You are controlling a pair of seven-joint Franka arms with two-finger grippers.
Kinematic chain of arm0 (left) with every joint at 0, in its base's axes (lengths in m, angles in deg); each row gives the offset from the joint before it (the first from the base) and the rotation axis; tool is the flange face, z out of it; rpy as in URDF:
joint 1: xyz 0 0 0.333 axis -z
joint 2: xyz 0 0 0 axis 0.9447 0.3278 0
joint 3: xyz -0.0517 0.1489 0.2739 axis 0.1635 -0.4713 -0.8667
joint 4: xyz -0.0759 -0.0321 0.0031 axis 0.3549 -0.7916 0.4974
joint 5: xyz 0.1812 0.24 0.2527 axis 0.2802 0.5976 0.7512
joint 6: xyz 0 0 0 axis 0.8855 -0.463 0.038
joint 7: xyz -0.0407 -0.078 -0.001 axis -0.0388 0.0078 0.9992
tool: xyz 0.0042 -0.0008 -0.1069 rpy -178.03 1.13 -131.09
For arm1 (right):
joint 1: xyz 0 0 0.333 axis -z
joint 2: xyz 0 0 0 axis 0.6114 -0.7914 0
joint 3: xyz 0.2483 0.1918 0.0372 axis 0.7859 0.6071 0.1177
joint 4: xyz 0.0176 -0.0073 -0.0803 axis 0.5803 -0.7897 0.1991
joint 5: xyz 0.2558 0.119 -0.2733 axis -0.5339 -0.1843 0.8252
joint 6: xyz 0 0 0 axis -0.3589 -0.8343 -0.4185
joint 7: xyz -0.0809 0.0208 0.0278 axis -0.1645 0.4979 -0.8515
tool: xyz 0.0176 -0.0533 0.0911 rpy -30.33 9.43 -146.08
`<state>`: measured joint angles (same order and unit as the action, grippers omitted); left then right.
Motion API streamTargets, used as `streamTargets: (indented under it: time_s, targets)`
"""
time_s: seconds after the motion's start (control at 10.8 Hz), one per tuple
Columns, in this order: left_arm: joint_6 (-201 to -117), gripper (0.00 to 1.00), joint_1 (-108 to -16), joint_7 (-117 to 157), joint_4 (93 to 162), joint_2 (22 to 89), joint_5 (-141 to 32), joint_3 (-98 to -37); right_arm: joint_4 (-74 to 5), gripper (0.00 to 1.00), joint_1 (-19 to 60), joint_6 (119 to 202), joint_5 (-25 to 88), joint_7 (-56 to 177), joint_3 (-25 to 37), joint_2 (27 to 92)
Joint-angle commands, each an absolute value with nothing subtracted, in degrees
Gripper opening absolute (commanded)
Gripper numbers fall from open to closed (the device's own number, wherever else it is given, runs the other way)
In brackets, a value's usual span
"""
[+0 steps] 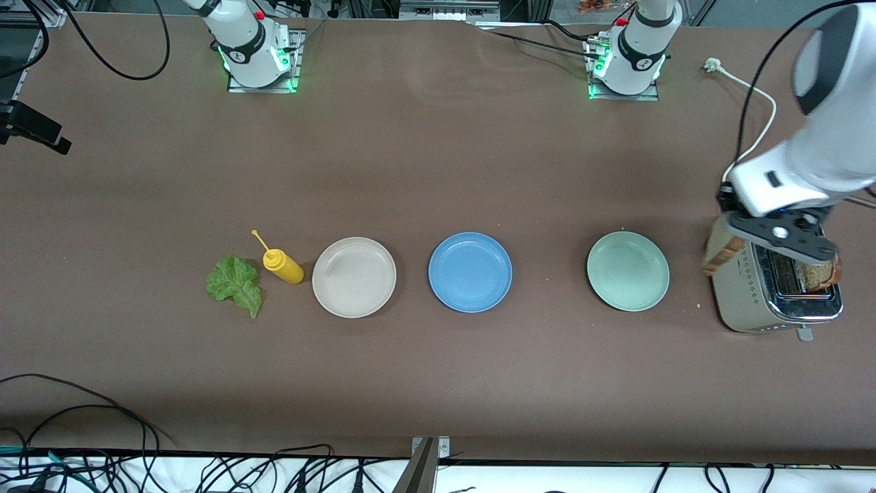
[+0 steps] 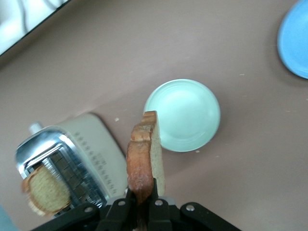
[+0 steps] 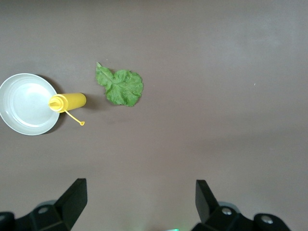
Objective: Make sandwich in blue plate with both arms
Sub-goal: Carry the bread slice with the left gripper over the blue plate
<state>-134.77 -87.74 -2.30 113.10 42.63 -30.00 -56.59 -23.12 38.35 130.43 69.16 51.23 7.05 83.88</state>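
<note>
My left gripper (image 1: 733, 237) is shut on a brown bread slice (image 1: 720, 254) and holds it on edge in the air over the toaster's side, toward the mint-green plate. The slice shows clearly in the left wrist view (image 2: 144, 154), clamped between the fingers (image 2: 142, 201). A second bread slice (image 1: 818, 274) stands in the toaster slot (image 2: 45, 190). The blue plate (image 1: 470, 272) is empty at mid-table (image 2: 296, 38). The green lettuce leaf (image 1: 236, 284) lies on the table toward the right arm's end (image 3: 121, 86). My right gripper (image 3: 142, 197) is open and empty, high over the table.
A silver toaster (image 1: 759, 305) stands at the left arm's end. A mint-green plate (image 1: 627, 270) lies between it and the blue plate. A beige-white plate (image 1: 354, 276) and a standing yellow squeeze bottle (image 1: 282, 266) sit between the blue plate and the lettuce.
</note>
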Motion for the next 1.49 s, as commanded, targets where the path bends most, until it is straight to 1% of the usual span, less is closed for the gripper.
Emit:
streamTargets:
  time_s: [0.0,0.28,0.46,0.56,0.74,0.93,1.12,1.3,1.39]
  targets:
    - [-133.4,0.00,-84.4,-2.0,112.2,46.7,-33.7,-54.5,-22.2,1.00,38.4,129.3,69.9,51.6,7.2,83.9]
    - [-134.0,0.00,-80.8,0.9,111.6,55.0,-45.9,-54.4,-22.2,1.00,38.4,129.2,69.9,51.6,7.2,83.9]
    - [-135.7,0.00,-76.4,5.1,108.1,62.1,-52.2,-54.5,-22.2,1.00,38.4,129.2,69.9,51.6,7.2,83.9]
    - [-137.8,0.00,-75.0,7.2,106.6,65.4,-55.4,-54.5,-22.2,1.00,38.4,129.2,69.9,51.6,7.2,84.0]
    - [-144.3,0.00,-71.6,7.7,105.3,68.9,-62.0,-54.5,-22.2,1.00,38.4,129.2,69.9,51.6,7.2,83.9]
    - [-149.0,0.00,-69.6,6.9,105.0,71.7,-73.8,-54.5,-22.2,1.00,38.4,129.2,69.9,51.6,7.2,83.9]
    - [-153.2,0.00,-69.3,6.6,104.9,74.3,-75.7,-54.5,-22.2,1.00,38.4,129.2,69.9,51.6,7.2,83.9]
    - [-154.2,0.00,-69.5,3.9,104.0,77.3,-75.6,-54.8,-22.2,1.00,38.4,129.2,69.9,51.5,7.2,83.9]
    - [-156.7,0.00,-69.5,0.6,104.0,78.8,-75.7,-55.0,-22.2,1.00,38.4,129.2,69.9,51.6,7.2,83.9]
